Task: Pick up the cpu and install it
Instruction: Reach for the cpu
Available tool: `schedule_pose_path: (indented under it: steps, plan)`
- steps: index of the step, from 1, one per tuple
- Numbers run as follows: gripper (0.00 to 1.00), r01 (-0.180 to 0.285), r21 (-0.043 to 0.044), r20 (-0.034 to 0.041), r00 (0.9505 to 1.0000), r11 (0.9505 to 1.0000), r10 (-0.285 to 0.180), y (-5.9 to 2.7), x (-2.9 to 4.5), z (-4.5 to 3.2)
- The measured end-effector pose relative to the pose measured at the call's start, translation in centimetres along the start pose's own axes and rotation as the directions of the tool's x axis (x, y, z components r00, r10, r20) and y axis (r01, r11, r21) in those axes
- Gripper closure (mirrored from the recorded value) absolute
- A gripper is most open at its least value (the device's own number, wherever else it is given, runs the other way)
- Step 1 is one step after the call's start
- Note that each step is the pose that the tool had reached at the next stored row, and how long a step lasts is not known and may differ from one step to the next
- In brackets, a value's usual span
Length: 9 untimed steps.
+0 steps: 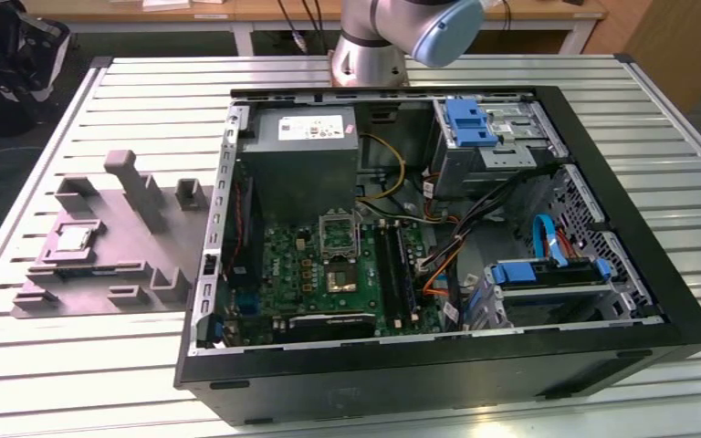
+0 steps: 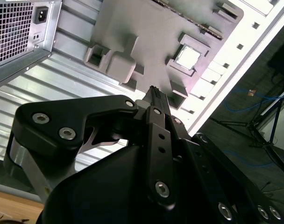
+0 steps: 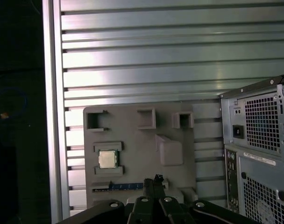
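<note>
**Small silver-grey square cpu sits in its pocket**

It lies in a recess of the grey plastic fixture on the slotted aluminium table, to the exterior view's left of the open black computer case. In the second wrist view the black gripper hangs clear of the fixture, its fingers pressed together and holding nothing.

Nothing can be read. A white label on the power supply, upper middle of the exterior view, and a white sticker on the computer case's back in the first wrist view carry print too small to make out.
</note>
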State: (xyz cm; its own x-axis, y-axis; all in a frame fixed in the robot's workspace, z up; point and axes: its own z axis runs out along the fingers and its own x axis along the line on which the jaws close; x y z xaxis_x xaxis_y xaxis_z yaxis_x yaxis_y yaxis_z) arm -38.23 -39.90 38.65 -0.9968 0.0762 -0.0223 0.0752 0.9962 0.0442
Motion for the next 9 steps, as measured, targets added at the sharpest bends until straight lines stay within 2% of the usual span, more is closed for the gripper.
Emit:
schedule_pose_path:
  steps: [9]
  plan:
    - [0.89, 0.0, 0.0, 0.0, 1.0, 1.0, 0.0, -0.05, 0.7, -0.02]
